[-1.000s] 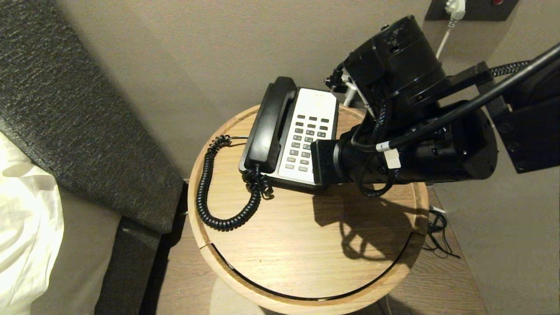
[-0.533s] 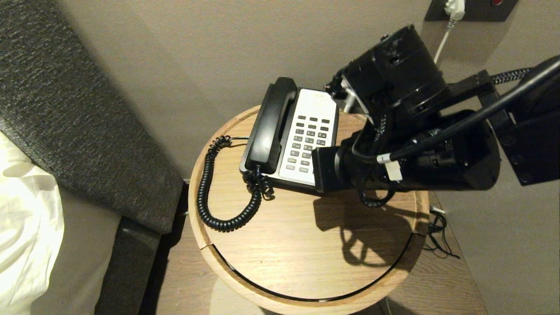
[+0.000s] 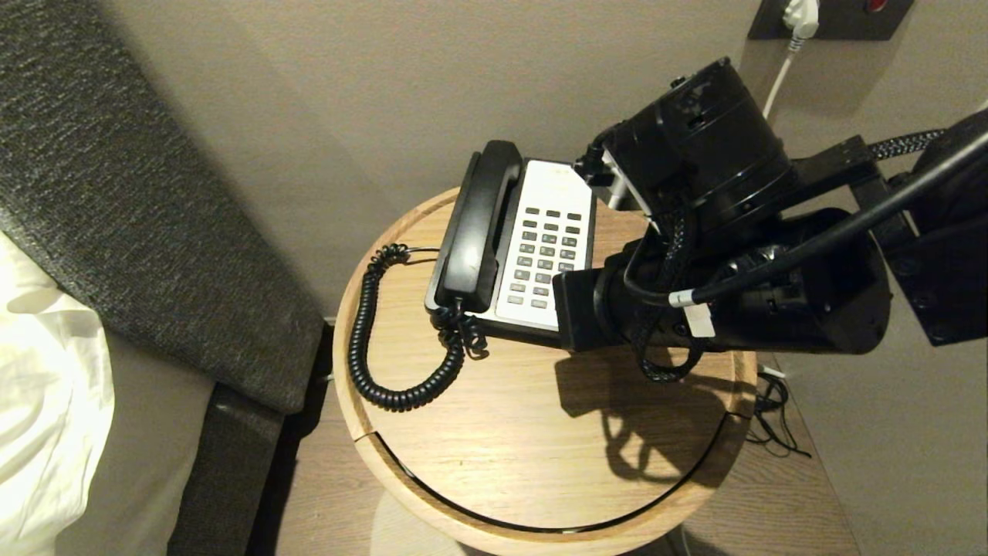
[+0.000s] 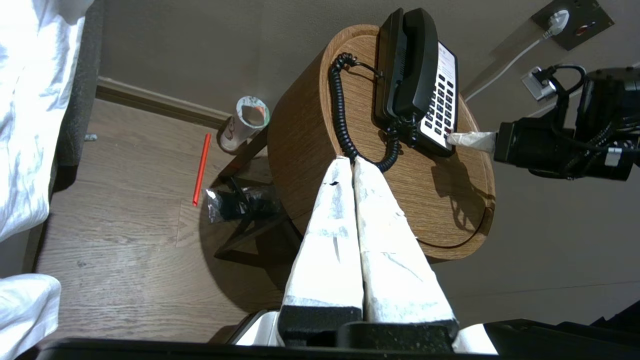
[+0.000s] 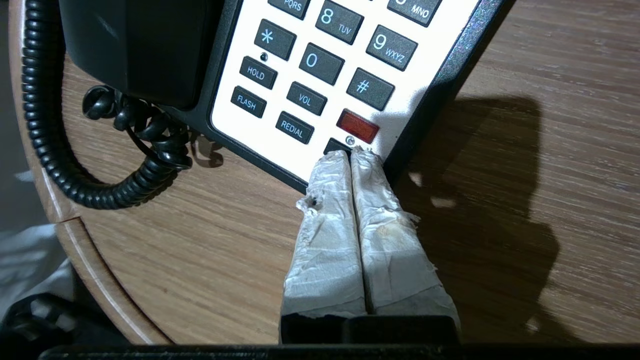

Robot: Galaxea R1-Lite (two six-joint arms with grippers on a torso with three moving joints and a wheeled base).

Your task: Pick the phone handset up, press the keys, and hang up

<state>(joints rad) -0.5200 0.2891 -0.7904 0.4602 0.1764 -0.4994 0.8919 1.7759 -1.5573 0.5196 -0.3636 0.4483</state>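
Since a second ago, the right arm has sunk a little over the phone, its wrist housing dropping lower against the wall behind. The keys lie directly under the right end effector, whose two taped fingers are clenched together with nothing between them, forming a single blunt tip suited to pressing. That tip sits at the near corner of the white faceplate, over a dark key just below the red button; whether it is pushing down I cannot tell. The phone handset rests in its cradle, beside the keys on the side away from the end effector, its coiled cord looping across the round wooden table. Farther off, the left end effector hangs clenched and empty beside the table, out of the way.
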